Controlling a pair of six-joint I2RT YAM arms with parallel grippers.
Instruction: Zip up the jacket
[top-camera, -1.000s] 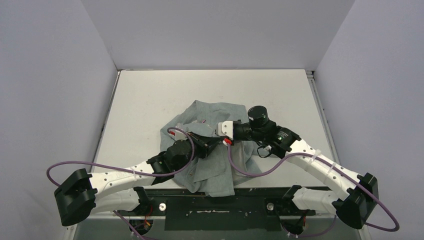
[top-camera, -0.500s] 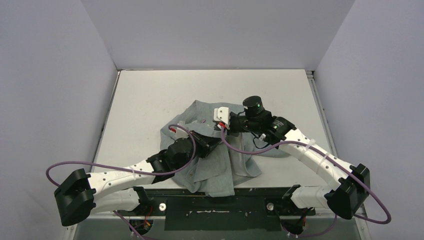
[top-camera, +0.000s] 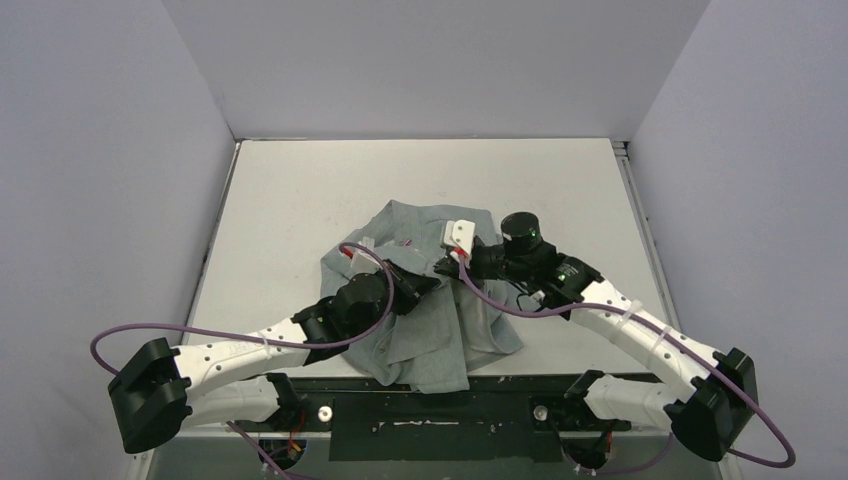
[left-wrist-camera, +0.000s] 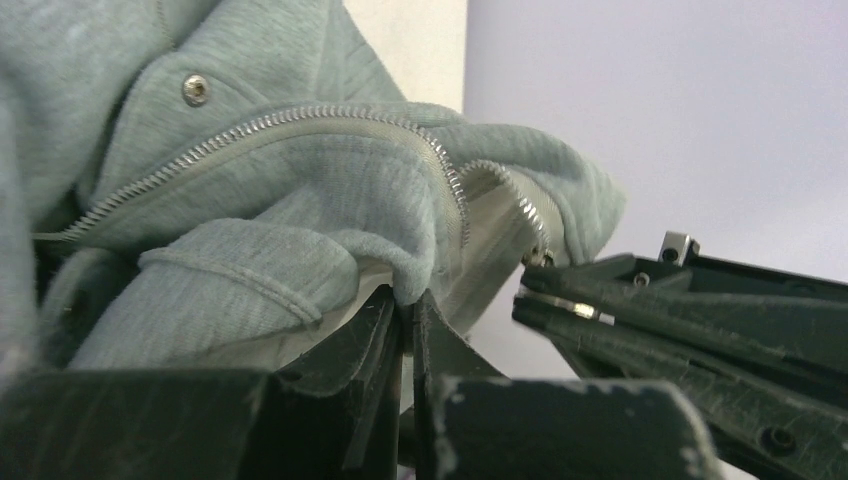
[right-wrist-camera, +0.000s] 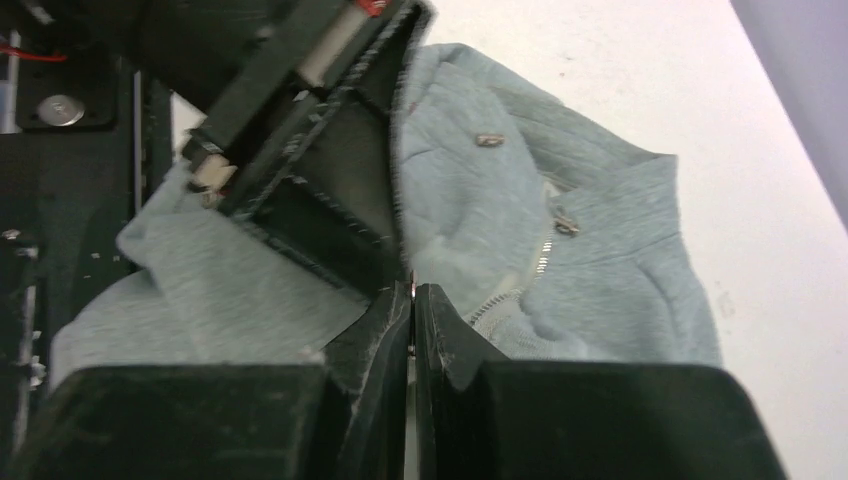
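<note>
Soft, even light falls from above, leaving the white table (top-camera: 300, 200) bright without glare, with only faint shadows beneath the arms (top-camera: 240, 350). In both wrist views the dark fingers (left-wrist-camera: 372, 345) nearest the lens blur (the jacket (left-wrist-camera: 250, 190) zipper stays crisp).

jacket (top-camera: 428, 342) | light heather-grey, soft | crumpled heap, centre toward near edge | zipper (left-wrist-camera: 300, 118) unzipped, teeth exposed | metal snap showing

right gripper (top-camera: 445, 266) | swung to the far left, then back right | jacket (top-camera: 420, 340) | right-side folds shifted with it
</note>
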